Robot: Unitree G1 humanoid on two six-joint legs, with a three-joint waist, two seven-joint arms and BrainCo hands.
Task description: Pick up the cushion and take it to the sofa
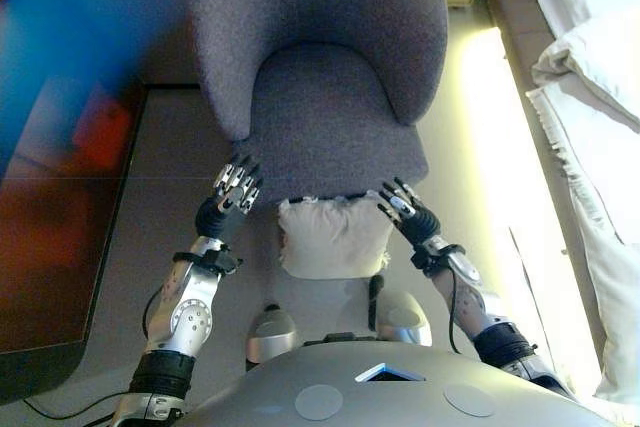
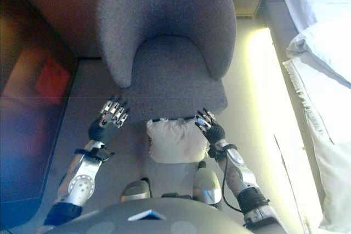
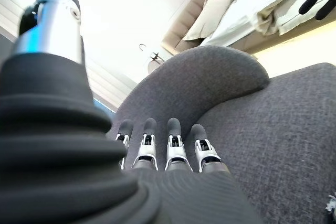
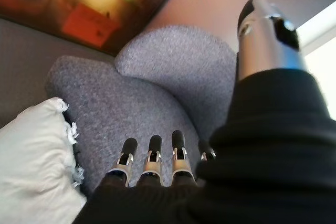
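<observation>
The cream cushion [image 1: 333, 235] lies on the floor against the grey armchair's [image 1: 330, 97] front edge, between the two hands. The left hand [image 1: 232, 195] and right hand [image 1: 406, 210] flank it, fingers straight, holding nothing.

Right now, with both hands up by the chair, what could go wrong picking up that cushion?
1. The cushion lies low against the front of the grey armchair, between the arms; only the right robot hand sits above a top corner, so a squeeze may miss or catch only the fringe.
2. The left robot hand is off to the side, the right robot hand near the corner: an uneven grip could tilt and drop it.
</observation>
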